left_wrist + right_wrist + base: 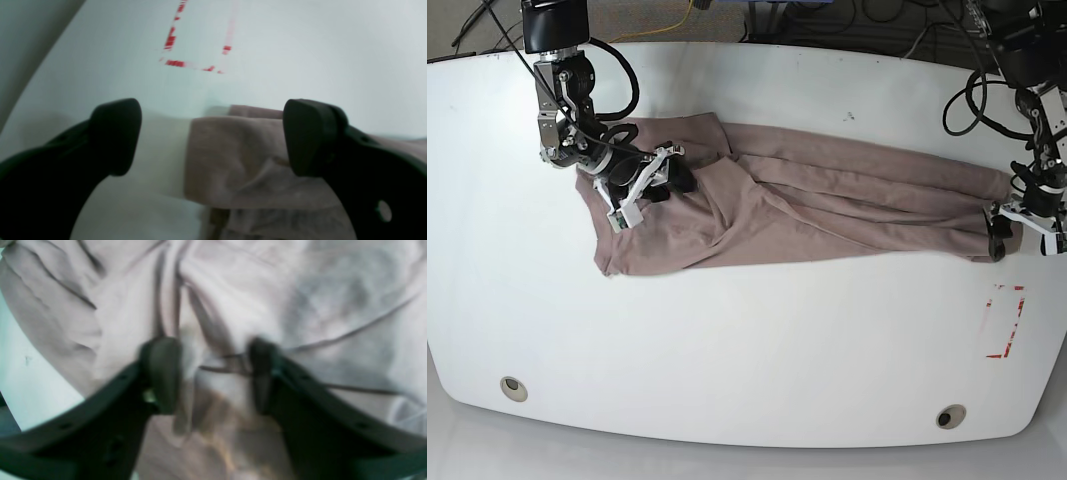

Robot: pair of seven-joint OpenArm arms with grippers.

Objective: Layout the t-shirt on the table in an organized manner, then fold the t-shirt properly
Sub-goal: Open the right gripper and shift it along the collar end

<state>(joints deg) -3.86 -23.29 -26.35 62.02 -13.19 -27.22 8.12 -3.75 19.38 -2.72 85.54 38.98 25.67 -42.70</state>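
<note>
The mauve-brown t-shirt lies stretched and wrinkled across the white table, from the left side to the right edge. In the base view my right gripper is down on the shirt's left part. Up close, that right gripper stands partly open astride a raised fold of the t-shirt, with cloth between its fingers. My left gripper is at the shirt's right end. The left gripper is wide open there, and a folded edge of the t-shirt lies between its fingers, closer to the right one.
A red tape rectangle marks the table just in front of the left gripper, and the same tape mark shows beyond its fingers. Two round grommet holes sit near the front edge. Cables run behind the table.
</note>
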